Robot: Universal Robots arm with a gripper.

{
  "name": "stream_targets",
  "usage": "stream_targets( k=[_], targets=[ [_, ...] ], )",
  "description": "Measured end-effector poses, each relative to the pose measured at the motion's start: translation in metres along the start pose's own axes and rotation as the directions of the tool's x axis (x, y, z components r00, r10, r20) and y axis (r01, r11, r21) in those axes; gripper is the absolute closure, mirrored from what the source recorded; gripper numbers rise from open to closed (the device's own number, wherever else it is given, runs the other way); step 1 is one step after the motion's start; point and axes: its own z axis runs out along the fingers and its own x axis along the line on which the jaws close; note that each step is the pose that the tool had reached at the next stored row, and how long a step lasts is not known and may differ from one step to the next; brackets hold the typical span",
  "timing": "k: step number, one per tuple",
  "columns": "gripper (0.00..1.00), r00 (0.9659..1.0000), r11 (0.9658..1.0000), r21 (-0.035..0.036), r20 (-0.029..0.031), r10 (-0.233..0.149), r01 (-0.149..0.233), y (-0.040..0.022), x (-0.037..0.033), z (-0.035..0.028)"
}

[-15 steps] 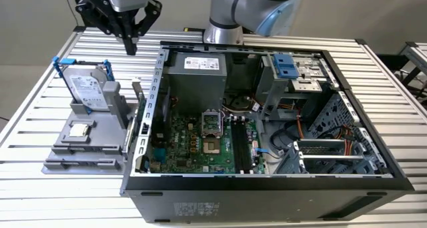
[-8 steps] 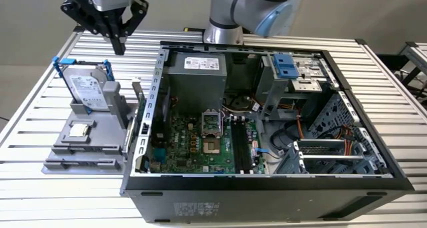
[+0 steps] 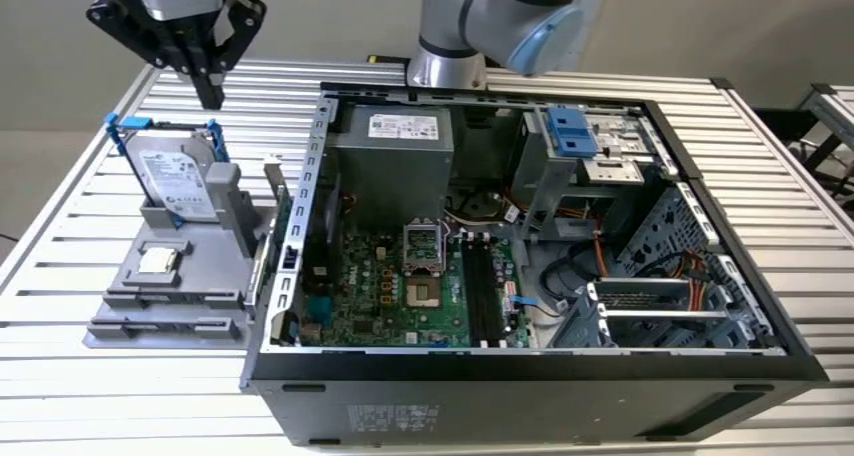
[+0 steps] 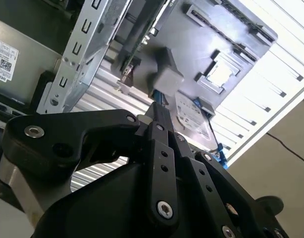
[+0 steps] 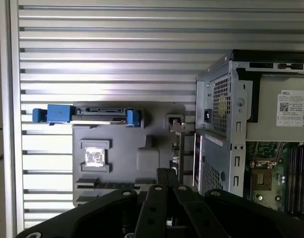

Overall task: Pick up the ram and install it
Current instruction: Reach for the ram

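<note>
Hanging high over the grey fixture [image 3: 160,311], the gripper [image 3: 211,94] is seen with its fingers [image 5: 167,179] pressed together and nothing between them. Directly beneath the fingertips the hard drive [image 3: 180,176] is stood on edge in its blue bracket. The ram [image 3: 276,201] is found lower down, in the long, low slotted holders at the fixture's front edge.

The ram is held upright on its long edge in a narrow slot of the fixture, presumably so that its top edge is offered to a pinch from above. It is shown as a thin, dark board, and in the first wrist view it [image 5: 181,148] is reduced to a slim line beside the fingertips. The small square processor [image 3: 158,261] is laid flat in its own recess, farther from the front edge than the ram.

The case is laid on its side with the panel off, so the dark memory slots [image 3: 483,296] face upward; no stick is judged to be seated there yet.
</note>
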Motion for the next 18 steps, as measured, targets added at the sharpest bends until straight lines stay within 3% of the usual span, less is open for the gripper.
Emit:
stream_targets(
  k=[12, 18],
  targets=[
    [1.00, 0.9999, 0.9999, 0.0010, -0.0005, -0.012, 0.012, -0.0002, 0.0372, -0.0006],
    [1.00, 0.9999, 0.9999, 0.0016, -0.0006, -0.013, 0.013, -0.0003, 0.0609, -0.0010]
  ],
)
